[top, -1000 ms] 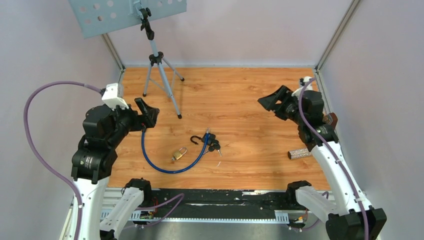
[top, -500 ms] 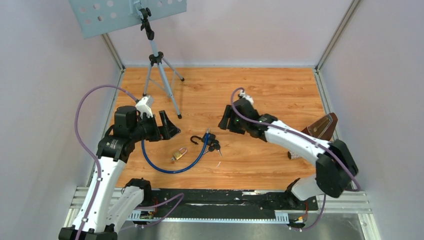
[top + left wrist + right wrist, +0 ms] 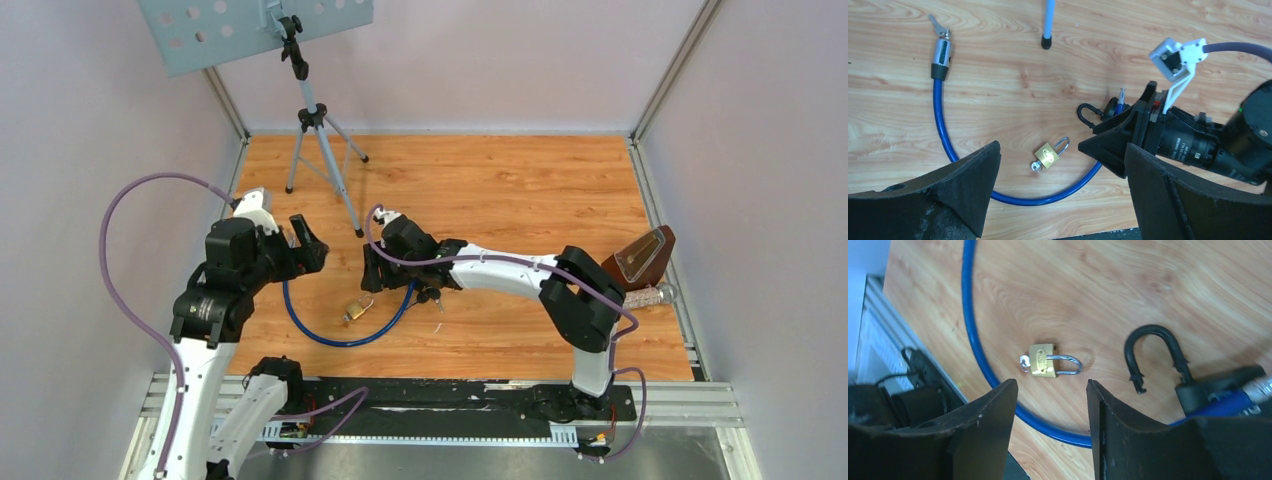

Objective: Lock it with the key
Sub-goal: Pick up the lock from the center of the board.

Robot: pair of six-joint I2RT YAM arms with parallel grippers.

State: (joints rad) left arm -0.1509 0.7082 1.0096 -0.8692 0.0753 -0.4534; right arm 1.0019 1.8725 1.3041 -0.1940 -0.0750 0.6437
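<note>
A small brass padlock [image 3: 356,309] lies on the wooden floor with its shackle up and a silver key [image 3: 1036,166] in its base. It lies inside the curve of a blue cable lock [image 3: 330,336]. My right gripper [image 3: 372,270] hovers just above and behind the padlock [image 3: 1043,360], open, with nothing between its fingers. A black padlock's hooked shackle [image 3: 1153,347] lies to its side. My left gripper [image 3: 306,246] is open wide, further left, looking down at the padlock [image 3: 1050,155] and at the right wrist.
A music stand's tripod [image 3: 320,130] stands at the back left, one foot [image 3: 1047,42] near the cable. A brown metronome [image 3: 640,255] and a clear cylinder [image 3: 650,295] sit by the right wall. A bunch of keys [image 3: 432,295] lies by the black padlock.
My right arm has swung from the right wall leftward across the table to the padlock, and its jaws have narrowed. My left arm reached in, then drew back a little.
</note>
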